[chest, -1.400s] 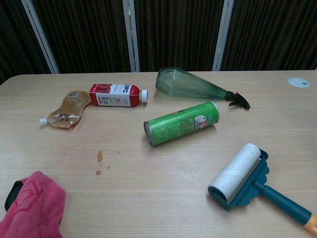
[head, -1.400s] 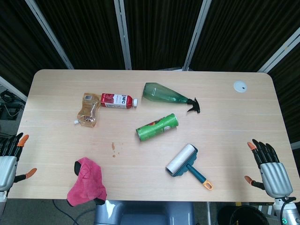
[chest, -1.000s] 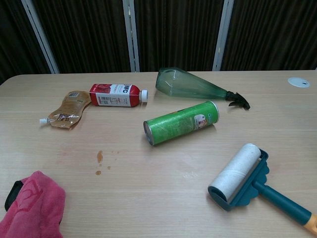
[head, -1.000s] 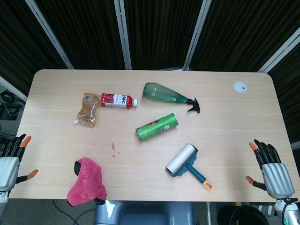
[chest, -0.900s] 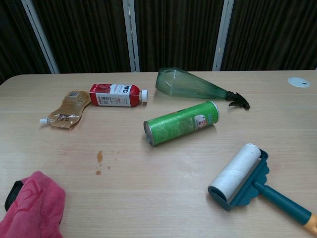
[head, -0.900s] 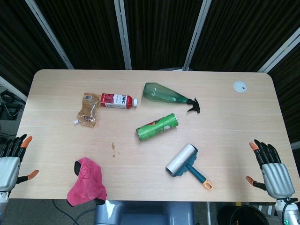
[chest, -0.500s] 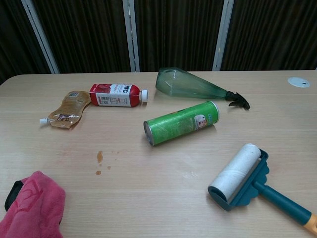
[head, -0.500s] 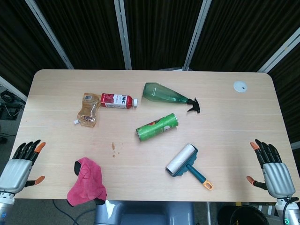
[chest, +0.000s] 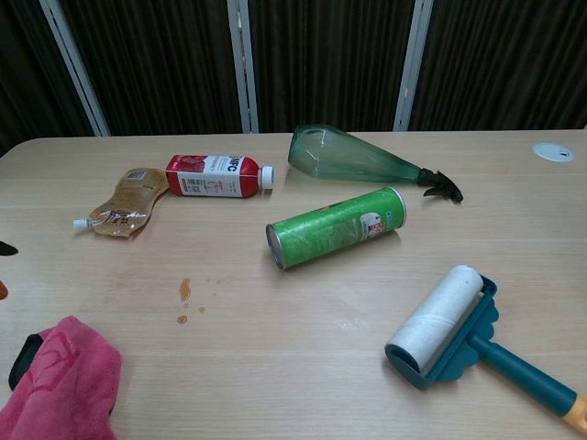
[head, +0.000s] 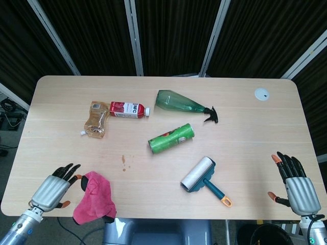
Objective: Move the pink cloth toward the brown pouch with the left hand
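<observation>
Pink cloth (head: 94,198): crumpled at the table's near edge, just beside my left hand (head: 52,190), fingers spread, grasping nothing, placed to take it. Brown pouch (head: 96,119): well beyond those fingertips. Right hand (head: 298,190): released, idle.

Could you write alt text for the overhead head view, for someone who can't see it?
A robot's left hand, fingers spread, sits beside a crumpled pink cloth at a wooden table's near edge. Farther back lies a brown pouch; the right hand waits open at the far right.
</observation>
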`<action>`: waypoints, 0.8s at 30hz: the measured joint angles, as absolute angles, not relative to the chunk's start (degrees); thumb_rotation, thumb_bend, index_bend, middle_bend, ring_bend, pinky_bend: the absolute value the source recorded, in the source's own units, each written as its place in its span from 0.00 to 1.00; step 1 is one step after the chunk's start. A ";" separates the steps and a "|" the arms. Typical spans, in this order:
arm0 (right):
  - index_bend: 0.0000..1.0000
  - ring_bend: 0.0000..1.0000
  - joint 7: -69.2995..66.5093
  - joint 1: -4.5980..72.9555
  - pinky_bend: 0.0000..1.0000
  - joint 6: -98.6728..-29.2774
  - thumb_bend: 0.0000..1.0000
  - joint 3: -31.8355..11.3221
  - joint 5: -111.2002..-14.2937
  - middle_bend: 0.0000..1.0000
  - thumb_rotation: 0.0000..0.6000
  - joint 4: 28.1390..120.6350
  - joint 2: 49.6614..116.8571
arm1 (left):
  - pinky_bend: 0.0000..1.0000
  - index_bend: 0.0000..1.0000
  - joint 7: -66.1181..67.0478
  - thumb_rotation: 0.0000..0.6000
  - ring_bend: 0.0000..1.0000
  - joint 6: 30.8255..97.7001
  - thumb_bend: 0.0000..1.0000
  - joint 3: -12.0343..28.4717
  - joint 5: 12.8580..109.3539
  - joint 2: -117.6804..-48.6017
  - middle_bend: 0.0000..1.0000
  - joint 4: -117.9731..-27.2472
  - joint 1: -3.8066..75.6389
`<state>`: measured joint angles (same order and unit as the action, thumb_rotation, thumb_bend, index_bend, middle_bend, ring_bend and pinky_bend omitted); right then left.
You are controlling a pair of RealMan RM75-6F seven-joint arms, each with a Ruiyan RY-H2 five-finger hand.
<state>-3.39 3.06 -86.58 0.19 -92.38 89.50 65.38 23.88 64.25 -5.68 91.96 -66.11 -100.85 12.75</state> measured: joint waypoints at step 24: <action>0.00 0.00 -4.61 2.95 0.01 -86.74 0.00 0.03 -92.10 0.00 1.00 89.66 65.32 | 0.37 0.55 36.37 1.00 0.26 57.41 0.26 -4.62 81.20 -81.65 0.32 -94.68 17.55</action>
